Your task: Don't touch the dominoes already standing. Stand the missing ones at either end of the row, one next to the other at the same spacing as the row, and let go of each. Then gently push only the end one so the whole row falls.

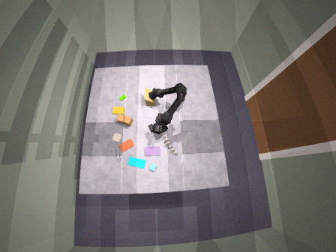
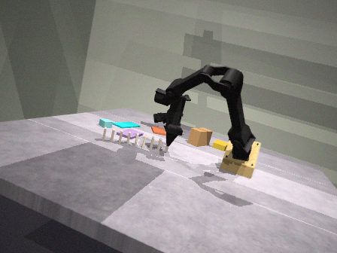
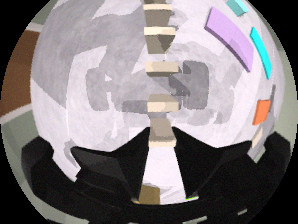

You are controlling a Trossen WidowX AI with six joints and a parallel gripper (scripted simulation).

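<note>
Several thin cream dominoes [image 2: 136,140] [image 3: 162,67] stand upright in an evenly spaced row, also seen in the top view below the arm. My gripper [image 2: 168,144] [image 3: 160,130] points down at the row's end nearest the robot base, shut on a cream domino [image 2: 166,149] [image 3: 162,131]. The held domino is upright, in line with the row and about one spacing from the nearest standing domino [image 2: 159,144] [image 3: 163,105]. Its lower end is at or just above the table; contact cannot be told. In the top view the gripper hides its own fingertips.
Beside the row lie a purple tile [image 1: 152,151] [image 2: 129,133], a cyan tile [image 1: 136,162], a pale teal block [image 1: 153,167] and an orange-red tile [image 1: 126,145]. Farther off are a beige tile [image 1: 117,137], a brown box [image 1: 124,120], a yellow block [image 1: 118,110] and a green block [image 1: 122,97].
</note>
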